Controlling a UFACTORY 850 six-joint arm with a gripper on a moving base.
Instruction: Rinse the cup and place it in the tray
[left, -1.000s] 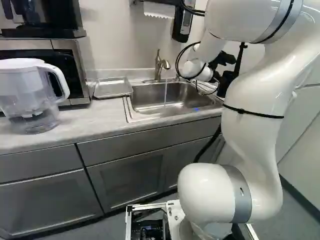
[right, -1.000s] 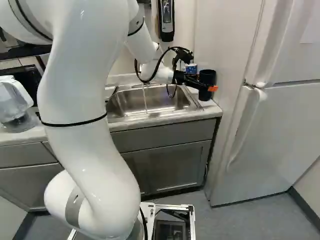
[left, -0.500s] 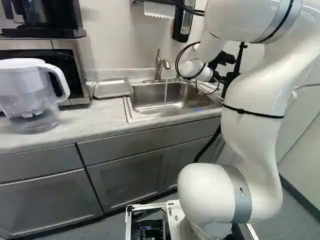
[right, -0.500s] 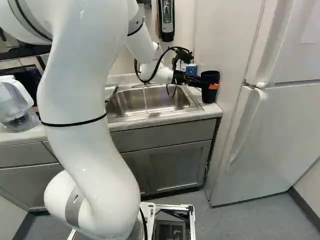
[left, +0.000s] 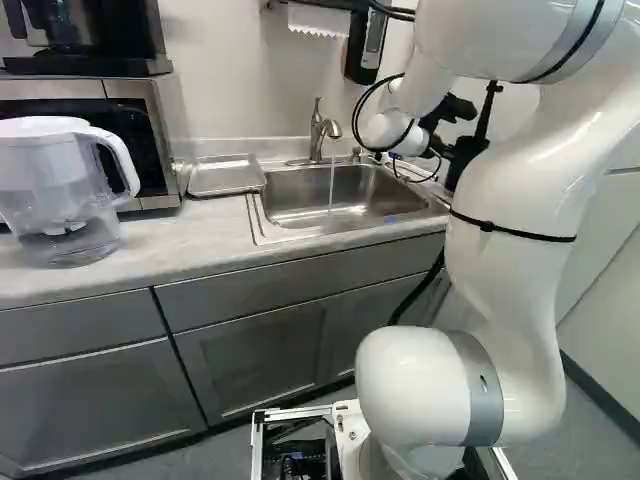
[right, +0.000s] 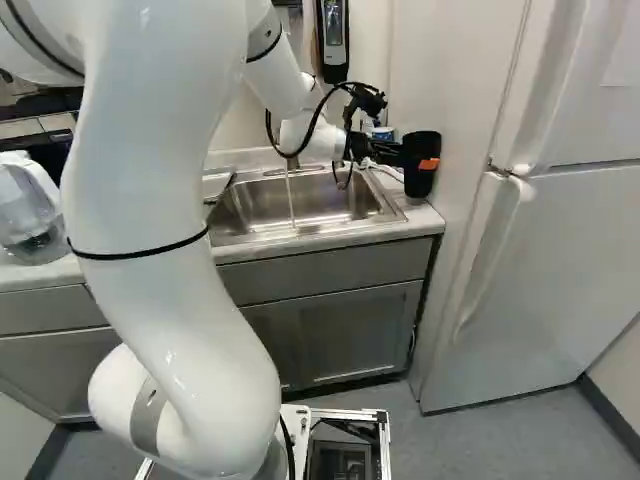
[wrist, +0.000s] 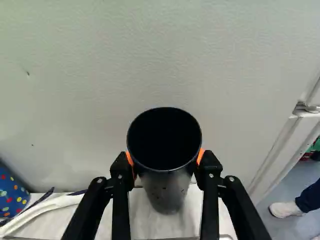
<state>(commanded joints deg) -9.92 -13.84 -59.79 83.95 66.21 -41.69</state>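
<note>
The gripper (wrist: 166, 159) hugs the cup (wrist: 164, 150). Carry it upright to the water (right: 290, 195), nine o'clock in the right base view.

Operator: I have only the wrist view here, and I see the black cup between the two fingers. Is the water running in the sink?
Observer: Yes, the left base view shows a thin stream of water falling from the faucet into the sink.
Operator: And the cup, is it over the basin?
Observer: No. In the right base view the gripper holds the cup off to the right of the sink.
Operator: Then where do I find the tray?
Observer: On the counter, at the opposite side of the sink from the cup. I see nothing in the tray.
</note>
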